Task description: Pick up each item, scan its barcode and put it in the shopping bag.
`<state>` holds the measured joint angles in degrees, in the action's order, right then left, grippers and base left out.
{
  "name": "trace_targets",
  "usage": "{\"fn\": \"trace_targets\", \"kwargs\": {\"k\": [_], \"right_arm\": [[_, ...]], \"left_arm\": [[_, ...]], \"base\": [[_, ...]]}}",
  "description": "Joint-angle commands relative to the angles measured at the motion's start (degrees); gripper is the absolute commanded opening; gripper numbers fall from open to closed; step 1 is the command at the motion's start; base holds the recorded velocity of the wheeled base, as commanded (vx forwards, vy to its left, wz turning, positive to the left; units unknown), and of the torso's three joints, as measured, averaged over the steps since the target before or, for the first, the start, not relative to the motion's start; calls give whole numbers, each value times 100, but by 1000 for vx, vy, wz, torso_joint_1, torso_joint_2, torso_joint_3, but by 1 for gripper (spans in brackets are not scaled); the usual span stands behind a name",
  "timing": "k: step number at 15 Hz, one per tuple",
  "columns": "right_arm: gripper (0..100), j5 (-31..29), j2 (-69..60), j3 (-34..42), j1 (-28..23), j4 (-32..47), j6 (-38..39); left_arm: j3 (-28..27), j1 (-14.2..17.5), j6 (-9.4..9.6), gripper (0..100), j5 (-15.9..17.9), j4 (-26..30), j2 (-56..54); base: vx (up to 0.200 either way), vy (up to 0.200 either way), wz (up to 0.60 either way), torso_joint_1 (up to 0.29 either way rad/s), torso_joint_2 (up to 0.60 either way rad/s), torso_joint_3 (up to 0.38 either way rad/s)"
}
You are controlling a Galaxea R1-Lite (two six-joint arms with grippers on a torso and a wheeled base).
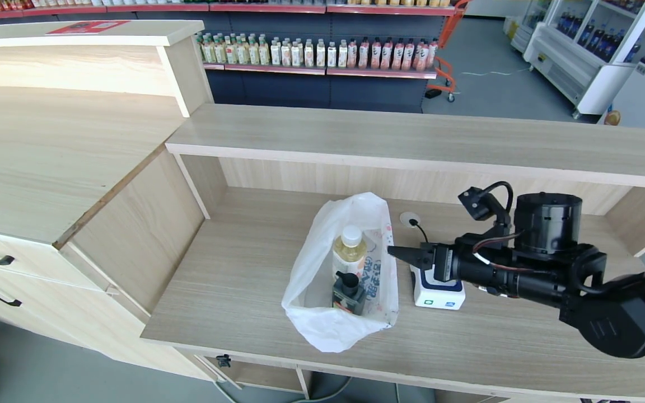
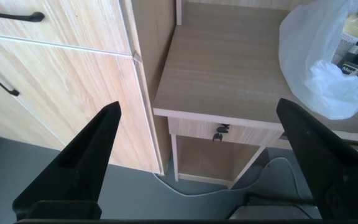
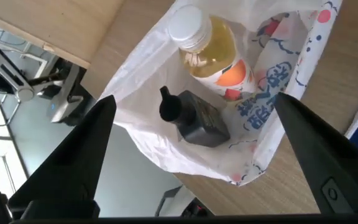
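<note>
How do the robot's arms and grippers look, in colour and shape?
The left gripper and right gripper have black, wedge-shaped jaws tapering to points. The right arm is black, with cylindrical housings; a black cable loops to its small wrist camera.

Blue characters on the shopping bag (image 1: 308, 268) and lettering on the red sign (image 1: 87, 27) are illegible.
</note>
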<state>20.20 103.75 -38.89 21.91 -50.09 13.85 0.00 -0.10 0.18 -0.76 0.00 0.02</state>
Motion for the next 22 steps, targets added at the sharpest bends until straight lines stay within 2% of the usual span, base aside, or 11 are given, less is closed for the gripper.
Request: {"fn": "trace_targets", "kwargs": {"k": [1, 4, 7, 9, 10, 11, 13, 14, 16, 17, 22], "right_arm": [[100, -16, -927, 505, -556, 43, 4], [100, -201, -1973, 1287, -1197, 43, -84], [100, -420, -3608, 2992, -2147, 210, -884], [100, -1150, -5234, 3889, -2349, 729, -1332], [100, -1510, -5990, 3889, -2358, 1397, -1315], [100, -1941, -7159, 3889, -2349, 2706, -1332], [100, -2257, -8565, 3889, -2393, 3770, -1332], [100, -2424, -9373, 3889, -2481, 4587, -1306], [100, -2398, -9901, 3889, -2296, 4781, -1244], [100, -2196, -10375, 3889, -2191, 4921, -1482], [100, -2196, -10375, 3889, -2191, 4939, -1323]], "left_arm": [[0, 1, -1, 100, -4, 0, -2], [0, 1, -1, 100, -4, 0, -2], [0, 1, -1, 100, -4, 0, -2], [0, 1, -1, 100, -4, 0, -2], [0, 1, -1, 100, -4, 0, -2], [0, 1, -1, 100, -4, 0, -2], [0, 1, -1, 100, -4, 0, -2], [0, 1, -1, 100, -4, 0, -2], [0, 1, -1, 100, -4, 0, -2], [0, 1, -1, 100, -4, 0, -2], [0, 1, -1, 100, -4, 0, -2]], "base": [[0, 0, 0, 0, 0, 0], [0, 0, 0, 0, 0, 0], [0, 0, 0, 0, 0, 0], [0, 0, 0, 0, 0, 0], [0, 0, 0, 0, 0, 0], [0, 0, 0, 0, 0, 0], [0, 0, 0, 0, 0, 0], [0, 0, 0, 0, 0, 0], [0, 0, 0, 0, 0, 0], [0, 0, 0, 0, 0, 0], [0, 0, 0, 0, 0, 0]]}}
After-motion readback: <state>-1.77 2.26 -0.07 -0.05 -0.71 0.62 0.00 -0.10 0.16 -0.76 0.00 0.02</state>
